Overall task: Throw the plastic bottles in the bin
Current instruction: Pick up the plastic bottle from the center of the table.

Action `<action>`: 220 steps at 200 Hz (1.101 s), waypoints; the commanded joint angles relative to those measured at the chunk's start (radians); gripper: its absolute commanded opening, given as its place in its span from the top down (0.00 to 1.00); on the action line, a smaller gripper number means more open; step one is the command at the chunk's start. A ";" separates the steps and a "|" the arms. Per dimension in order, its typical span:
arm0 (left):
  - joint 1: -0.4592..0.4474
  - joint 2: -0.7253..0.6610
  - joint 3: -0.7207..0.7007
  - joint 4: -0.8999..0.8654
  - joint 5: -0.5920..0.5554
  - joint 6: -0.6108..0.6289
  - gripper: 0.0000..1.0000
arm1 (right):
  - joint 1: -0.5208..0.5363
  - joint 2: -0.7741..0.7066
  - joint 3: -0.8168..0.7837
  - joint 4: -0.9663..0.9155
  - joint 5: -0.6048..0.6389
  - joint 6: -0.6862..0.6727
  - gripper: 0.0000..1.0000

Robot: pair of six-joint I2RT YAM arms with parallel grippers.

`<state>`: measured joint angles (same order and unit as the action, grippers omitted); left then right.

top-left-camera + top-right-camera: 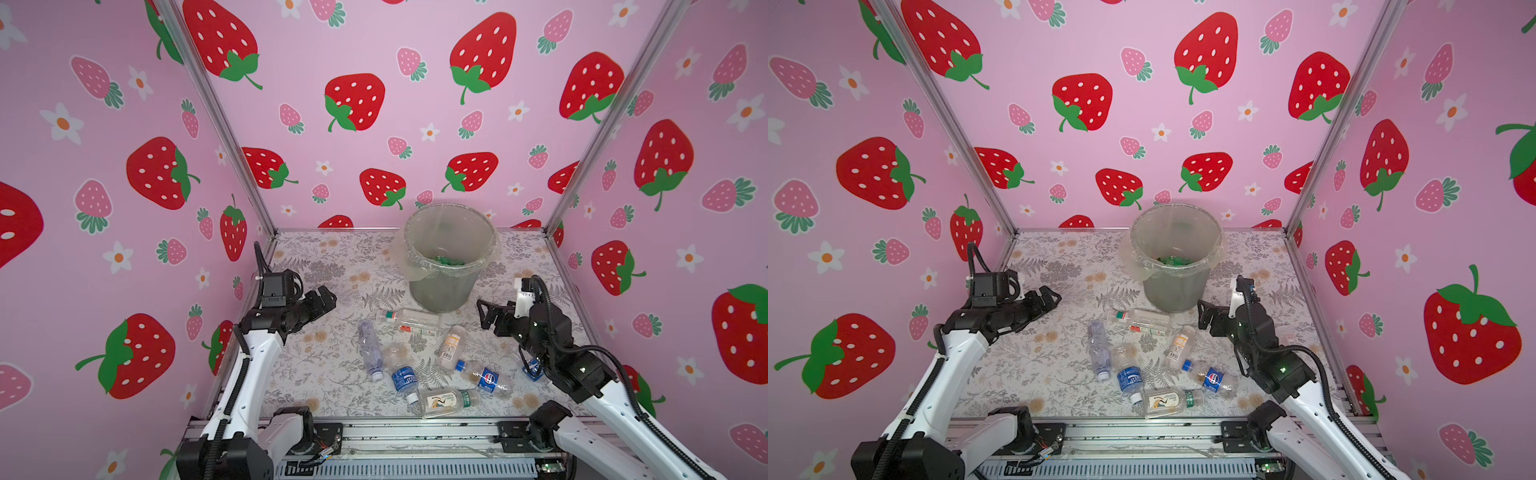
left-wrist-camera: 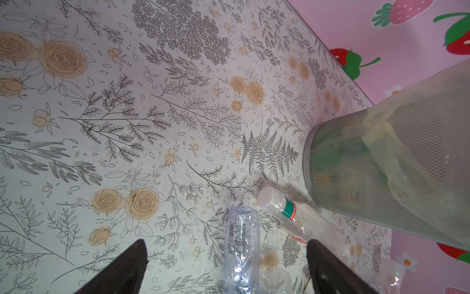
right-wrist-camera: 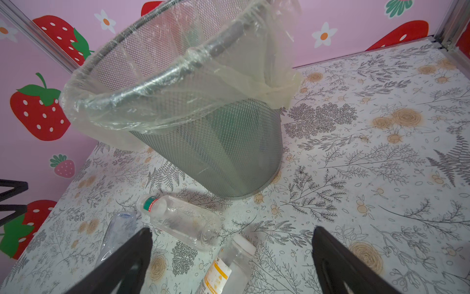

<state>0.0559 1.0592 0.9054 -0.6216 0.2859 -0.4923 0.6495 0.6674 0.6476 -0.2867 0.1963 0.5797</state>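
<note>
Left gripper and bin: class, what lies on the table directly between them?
Nothing: bare floral tablecloth from left gripper to bin, seen in both top views.

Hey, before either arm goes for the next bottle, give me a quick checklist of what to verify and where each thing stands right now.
1. Left pincer open and empty: ok.
2. Right pincer open and empty: ok.
3. Bin upright, mouth free: ok.
4. Crushed clear bottle lined up between the left pincer's jaws in the left wrist view: ok.
5. Table free of bottles: not ok, several lie there.
6. Half-hidden bottle under the right arm, how it lies: cannot tell.
</note>
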 commanded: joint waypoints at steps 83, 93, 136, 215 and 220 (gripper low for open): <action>-0.326 -0.050 -0.039 -0.093 -0.307 -0.262 0.01 | -0.005 -0.057 -0.032 -0.038 -0.042 0.009 0.01; -0.359 -0.039 -0.053 -0.084 -0.324 -0.289 0.01 | -0.005 -0.051 -0.030 -0.040 -0.048 0.009 0.01; -0.478 0.021 -0.087 -0.069 -0.412 -0.350 0.01 | -0.005 -0.063 -0.052 -0.034 -0.061 0.034 0.01; -0.584 0.140 -0.134 0.033 -0.419 -0.335 0.07 | -0.005 -0.069 -0.088 -0.020 -0.071 0.045 0.01; -0.589 0.140 -0.136 0.038 -0.422 -0.337 0.07 | -0.005 -0.069 -0.087 -0.020 -0.069 0.045 0.01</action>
<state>-0.5137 1.1900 0.7753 -0.6094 -0.0891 -0.8169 0.6495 0.6014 0.5671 -0.3115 0.1368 0.6094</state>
